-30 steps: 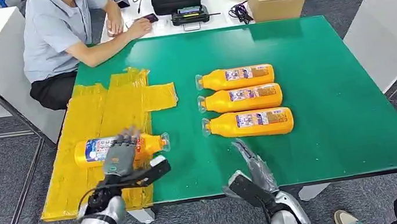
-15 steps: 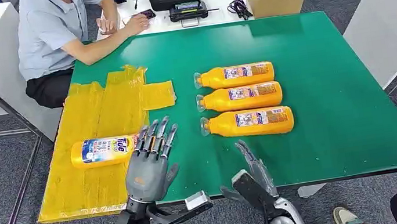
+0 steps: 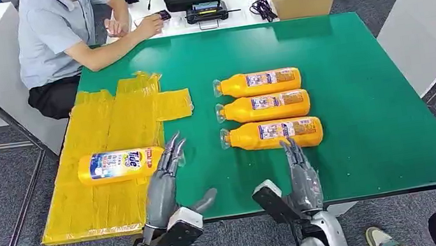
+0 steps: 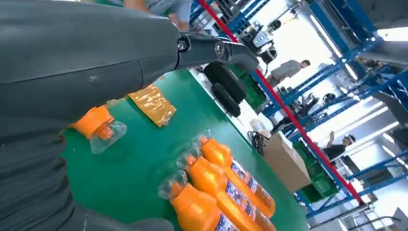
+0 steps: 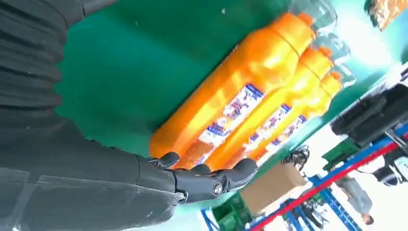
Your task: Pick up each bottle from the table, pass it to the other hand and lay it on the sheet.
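On the green table [image 3: 361, 109] the yellow sheet [image 3: 106, 122] carries one bottle [image 3: 117, 165] just beyond the empty, straight-fingered left hand [image 3: 164, 192], while the nearest waiting bottle [image 3: 275, 135] lies just ahead of the open, empty right hand [image 3: 303, 175].

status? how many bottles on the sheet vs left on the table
Done: one bottle lies on the yellow sheet. In hand: nothing. The left hand is open beside that bottle's cap end, and the right hand is open with its fingertips at the nearest bottle of the row. Left: three bottles, that one plus the middle bottle and the far bottle, all lying on the green table.
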